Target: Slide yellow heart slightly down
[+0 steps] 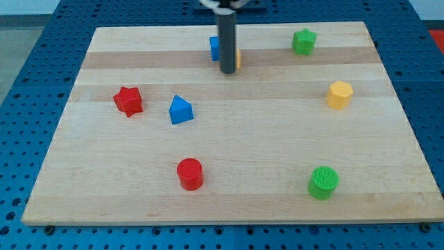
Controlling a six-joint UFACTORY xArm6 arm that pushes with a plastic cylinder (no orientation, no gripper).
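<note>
The yellow heart (238,60) is near the view's top centre and is mostly hidden behind the rod; only a thin yellow edge shows to the rod's right. My tip (227,71) rests on the wooden board (277,139), right at the heart's lower left side. A blue block (215,47) sits just to the left of the rod, partly hidden, so its shape is unclear.
A green star (304,42) is at the top right. A yellow hexagon (340,95) is at the right. A red star (128,101) and a blue triangular block (180,110) are at the left. A red cylinder (189,173) and a green cylinder (323,182) are near the bottom.
</note>
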